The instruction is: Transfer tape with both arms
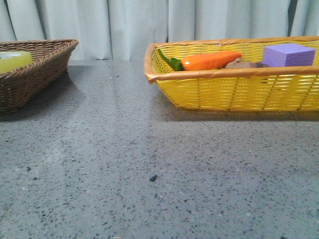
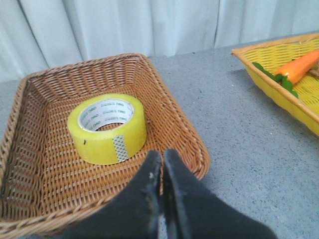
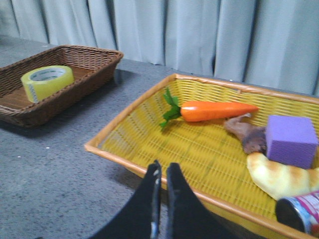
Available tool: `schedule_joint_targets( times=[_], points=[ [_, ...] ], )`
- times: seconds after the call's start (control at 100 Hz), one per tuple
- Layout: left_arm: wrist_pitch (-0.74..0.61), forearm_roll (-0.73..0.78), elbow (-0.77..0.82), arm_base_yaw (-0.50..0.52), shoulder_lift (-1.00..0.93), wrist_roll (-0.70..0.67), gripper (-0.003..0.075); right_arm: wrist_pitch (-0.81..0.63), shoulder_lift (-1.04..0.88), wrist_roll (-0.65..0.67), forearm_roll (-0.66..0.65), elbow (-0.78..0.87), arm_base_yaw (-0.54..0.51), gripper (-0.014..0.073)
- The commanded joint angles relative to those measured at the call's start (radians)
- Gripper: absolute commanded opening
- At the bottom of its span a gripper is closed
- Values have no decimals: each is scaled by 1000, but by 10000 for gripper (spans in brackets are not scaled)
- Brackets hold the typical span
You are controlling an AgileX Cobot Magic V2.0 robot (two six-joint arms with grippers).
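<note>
The left fingers [image 2: 160, 164], pressed together and holding nothing, hang just short of the tape [image 2: 107, 128] lying flat, core upward, in the brown basket [image 2: 169, 107], while the right fingers [image 3: 162, 175], equally closed and empty, sit well apart in front of the yellow basket [image 3: 149, 157].

Front view sits low, facing forward across the table [image 1: 149, 164]; wrist views look down closer; all share both baskets at ten and two o'clock.

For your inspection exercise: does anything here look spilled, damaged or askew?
Nothing stands out. The yellow packing tape roll lies flat in the brown wicker basket; the orange toy carrot and purple foam block rest inside the yellow woven basket.
</note>
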Motion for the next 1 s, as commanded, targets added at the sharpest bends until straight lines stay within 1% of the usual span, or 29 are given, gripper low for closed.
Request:
schedule_joint_targets(
  times=[0.0, 0.13, 0.19, 0.29, 0.36, 0.5, 0.99],
  points=[
    [-94, -29, 37, 1, -89, -1, -20, -21, -33, 30, -86, 11, -1, -67],
    [-98, -42, 126, 1, -211, -1, -20, -5, -98, 79, -159, 62, -1, -67],
    [-98, -51, 158, 1, -267, -1, -20, 36, -128, 112, -175, 77, -1, -67],
    [-96, -46, 209, 1, -338, -1, -20, 114, -158, 118, -195, 81, -1, -67],
    [-94, -48, 225, 1, -376, -1, -20, 145, -177, 122, -241, 84, -1, -67],
    [-91, -48, 226, 1, -412, -1, -20, 145, -205, 122, -346, 87, -1, -67],
    [-91, -48, 226, 1, -412, -1, -20, 145, -210, 122, -350, 87, -1, -67]
  ],
)
